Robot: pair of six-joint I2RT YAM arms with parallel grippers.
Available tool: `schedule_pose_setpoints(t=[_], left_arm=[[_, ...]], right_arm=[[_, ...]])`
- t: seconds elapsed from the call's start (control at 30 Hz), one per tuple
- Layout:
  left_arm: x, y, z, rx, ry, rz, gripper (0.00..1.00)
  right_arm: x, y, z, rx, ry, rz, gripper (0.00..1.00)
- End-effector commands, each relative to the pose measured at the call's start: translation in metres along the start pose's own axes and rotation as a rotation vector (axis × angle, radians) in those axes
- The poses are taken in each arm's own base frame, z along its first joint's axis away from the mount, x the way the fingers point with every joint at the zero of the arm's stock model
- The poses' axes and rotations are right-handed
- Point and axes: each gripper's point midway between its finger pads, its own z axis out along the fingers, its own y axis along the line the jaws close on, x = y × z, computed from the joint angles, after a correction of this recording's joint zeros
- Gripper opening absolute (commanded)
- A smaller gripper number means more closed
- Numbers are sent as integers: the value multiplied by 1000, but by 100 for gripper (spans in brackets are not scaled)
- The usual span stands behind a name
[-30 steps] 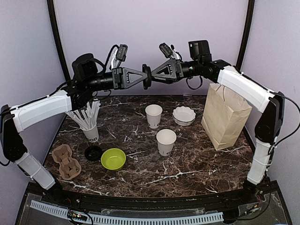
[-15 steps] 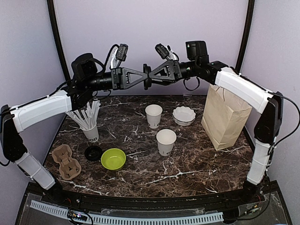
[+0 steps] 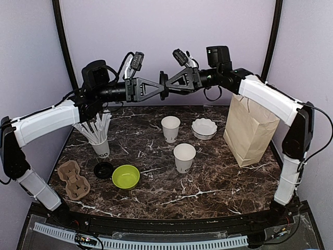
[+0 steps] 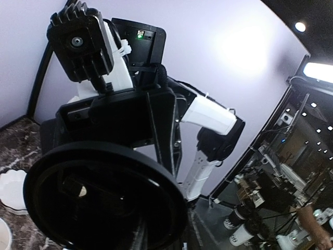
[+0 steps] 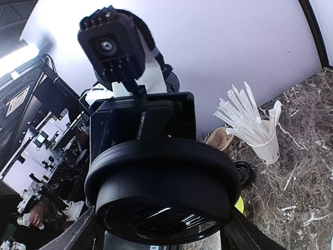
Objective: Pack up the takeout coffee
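Note:
Two white paper cups of the takeout coffee stand lidless on the marble table, one farther back (image 3: 170, 128) and one nearer (image 3: 184, 157). High above the table's back edge, a black lid (image 3: 163, 85) hangs between both arms. My right gripper (image 3: 169, 83) is shut on it, and in the right wrist view the lid (image 5: 161, 182) spans the gap between the fingers. My left gripper (image 3: 157, 87) meets the lid from the left. In the left wrist view the lid (image 4: 99, 198) hides those jaws. A second black lid (image 3: 103, 169) lies on the table.
A brown paper bag (image 3: 250, 130) stands upright at the right. A cup of white straws (image 3: 100, 145) stands at the left, with a cardboard cup carrier (image 3: 73, 179) and a lime-green bowl (image 3: 126, 176) in front of it. A white fluted bowl (image 3: 204, 128) sits to the right of the farther cup.
The right gripper has narrowed onto the raised lid. The left arm has shifted slightly rightward. Everything on the table has stayed put.

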Motion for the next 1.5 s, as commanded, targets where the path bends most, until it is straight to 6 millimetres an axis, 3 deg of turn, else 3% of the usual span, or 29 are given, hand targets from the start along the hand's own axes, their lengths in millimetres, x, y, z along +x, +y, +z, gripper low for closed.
schedule_pose_setpoints(t=[0.0, 0.03, 0.07, 0.1, 0.2, 0.23, 0.33, 0.47, 0.57, 0.87, 1.2, 1.47], left_arm=[[3, 6, -6, -98, 40, 13, 41], [2, 7, -10, -130, 41, 41, 59], [9, 18, -15, -199, 59, 15, 65], [9, 17, -19, -223, 66, 56, 70], [34, 33, -36, -358, 153, 57, 81], [33, 38, -43, -417, 157, 92, 84], [53, 57, -64, -566, 227, 84, 93], [60, 83, -87, -738, 229, 68, 96], [63, 90, -89, -758, 222, 55, 96], [71, 101, -87, -758, 244, 55, 96], [66, 96, -91, -759, 249, 100, 96], [67, 97, -94, -769, 254, 109, 96]], right_arm=[[1, -13, -8, 58, -4, -38, 70], [4, -18, -12, 86, 1, -45, 70], [8, -25, -16, 121, 9, -53, 70], [13, -32, -21, 167, 21, -67, 70], [38, -59, -36, 352, 108, -151, 70], [47, -71, -44, 437, 144, -183, 70], [71, -88, -63, 585, 252, -272, 70], [102, -100, -83, 684, 416, -365, 70], [127, -99, -91, 669, 541, -416, 70], [180, -98, -78, 546, 863, -400, 69], [189, -113, -53, 480, 915, -371, 68], [203, -117, -52, 472, 988, -353, 69]])
